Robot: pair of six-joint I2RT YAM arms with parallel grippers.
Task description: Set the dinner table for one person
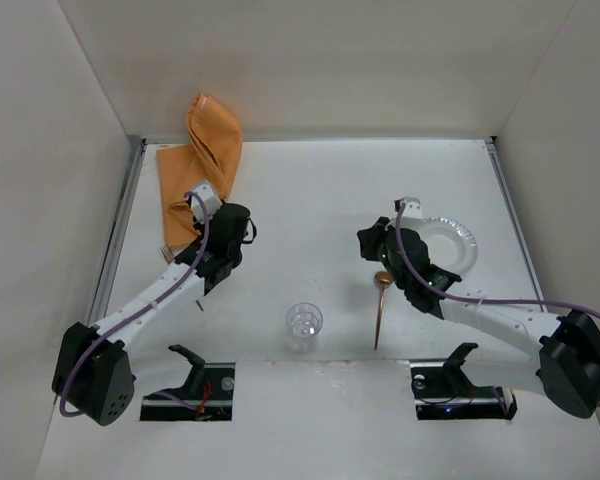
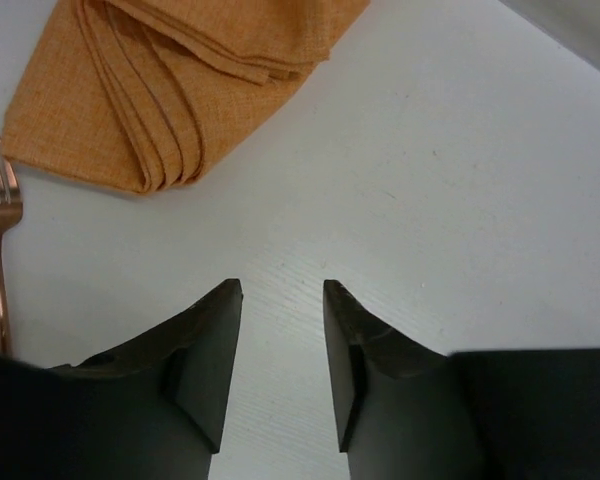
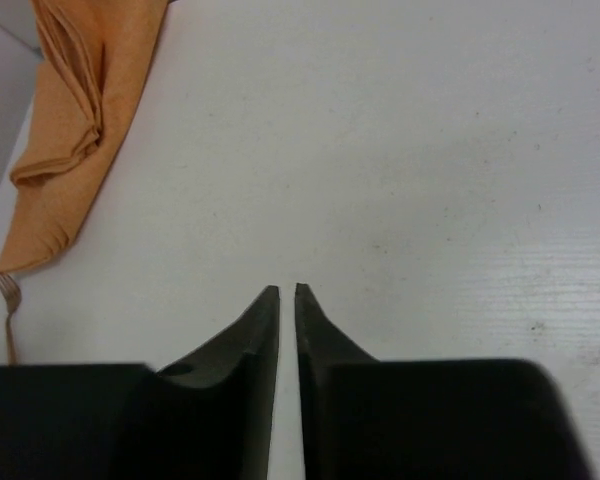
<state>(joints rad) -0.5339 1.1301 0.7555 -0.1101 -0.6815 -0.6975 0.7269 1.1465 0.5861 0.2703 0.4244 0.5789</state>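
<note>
My left claw (image 2: 280,292) hangs apart and empty over the dinner table (image 2: 460,200), near the orange cloth (image 2: 160,90) at its far-left corner; right claw (image 3: 287,292) pinched nearly together, empty too.

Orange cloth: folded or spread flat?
Folded. The orange cloth shows several stacked layers at its rounded fold edge, on the dinner table.

I work inside a plain off-white box: a back wall (image 1: 320,60) ahead of me, a left wall (image 1: 40,150) and a right wall (image 1: 570,100) slanting in toward it. Below me lies the white matte table (image 1: 310,190), with a thin metal rail (image 1: 118,230) along its left side and a second rail (image 1: 510,215) along its right. The light is soft and even, throwing only faint shadows on the tabletop.
</note>
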